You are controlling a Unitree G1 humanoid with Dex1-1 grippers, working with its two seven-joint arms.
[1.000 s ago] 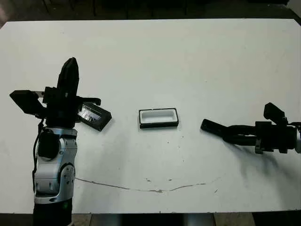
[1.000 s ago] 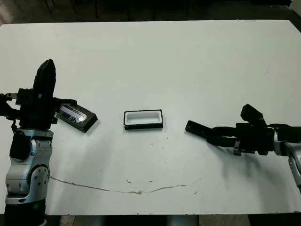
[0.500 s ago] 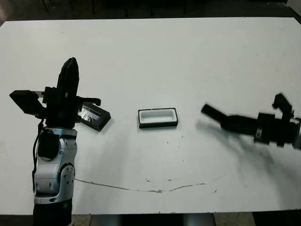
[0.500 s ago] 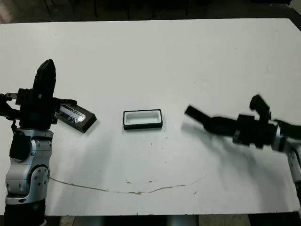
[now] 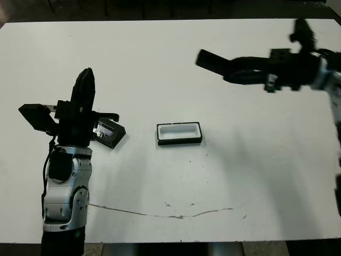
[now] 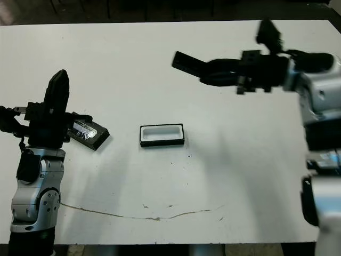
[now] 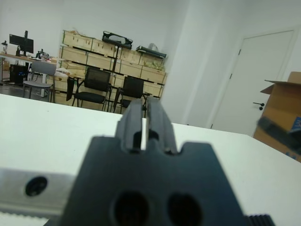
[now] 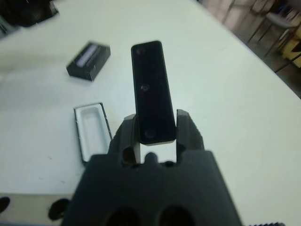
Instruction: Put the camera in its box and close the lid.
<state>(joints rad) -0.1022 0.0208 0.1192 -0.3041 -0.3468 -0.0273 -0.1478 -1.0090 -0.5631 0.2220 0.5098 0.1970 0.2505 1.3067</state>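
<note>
1. The box (image 5: 179, 133) sits open at mid-table, its white inside bare.
2. The right gripper (image 8: 155, 132) clasps the camera (image 8: 151, 104), raised above the table.
3. The lid (image 5: 109, 132) lies beside the left gripper (image 7: 144, 123), whose fingers are pressed together.

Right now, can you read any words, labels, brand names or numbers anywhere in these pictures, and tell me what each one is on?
No text can be read.
The lid: its shiny strip shows only glare, too blurred to read.
The camera in the right gripper: plain black face, no lettering visible.
The box: plain white lining.
The cardboard carton beyond the table: a blue patch, too blurred to read.
</note>
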